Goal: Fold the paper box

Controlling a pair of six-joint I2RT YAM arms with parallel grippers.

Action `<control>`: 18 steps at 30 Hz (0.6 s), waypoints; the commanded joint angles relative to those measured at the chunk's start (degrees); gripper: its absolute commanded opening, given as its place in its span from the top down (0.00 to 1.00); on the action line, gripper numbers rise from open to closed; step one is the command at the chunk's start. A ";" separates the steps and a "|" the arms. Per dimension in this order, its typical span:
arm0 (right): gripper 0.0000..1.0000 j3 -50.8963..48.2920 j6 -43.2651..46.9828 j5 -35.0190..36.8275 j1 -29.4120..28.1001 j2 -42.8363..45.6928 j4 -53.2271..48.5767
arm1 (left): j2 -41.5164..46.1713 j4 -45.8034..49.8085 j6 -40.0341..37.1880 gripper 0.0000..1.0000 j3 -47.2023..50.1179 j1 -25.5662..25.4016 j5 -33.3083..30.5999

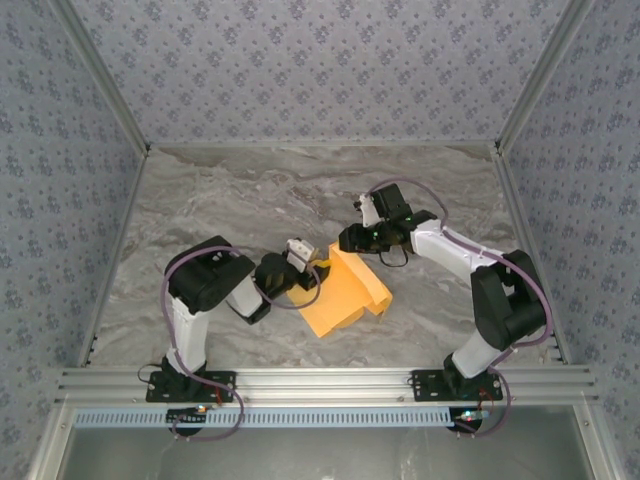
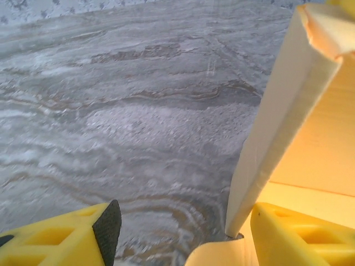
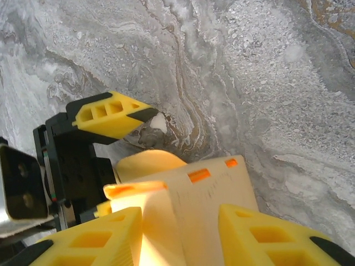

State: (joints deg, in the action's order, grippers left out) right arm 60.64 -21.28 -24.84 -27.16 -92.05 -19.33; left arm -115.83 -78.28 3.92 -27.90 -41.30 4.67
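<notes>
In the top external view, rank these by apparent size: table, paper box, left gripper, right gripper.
1. table
2. paper box
3. left gripper and right gripper look alike, so they are not ranked against each other.

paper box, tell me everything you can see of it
The paper box is thin, plain yellow-orange card with creased panels, flaps and small slots near one edge. It lies partly folded on the marbled table between the arms. One panel stands up between the open fingers of the left gripper; the right gripper straddles the slotted end, also open.
</notes>
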 commanded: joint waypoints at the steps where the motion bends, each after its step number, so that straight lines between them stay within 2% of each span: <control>1: 0.56 1.75 3.50 1.31 -0.37 -0.95 -6.28 | 2.34 -2.34 1.93 0.36 1.63 1.28 1.76; 4: 0.49 3.74 3.79 2.34 -0.68 -0.64 -8.33 | 2.06 -2.40 2.51 0.36 1.90 1.38 2.20; 9: 0.40 6.65 4.24 4.91 -2.29 -0.33 -11.25 | 0.44 -0.30 4.41 0.37 1.71 1.39 -0.76; 18: 0.28 12.46 5.59 8.70 -3.73 -3.68 -14.37 | -2.76 -1.62 5.59 0.37 0.74 1.39 -2.36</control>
State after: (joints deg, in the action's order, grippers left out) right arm 70.67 -16.99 -18.15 -30.76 -94.30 -30.55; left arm -116.79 -78.96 8.27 -26.52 -40.01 3.14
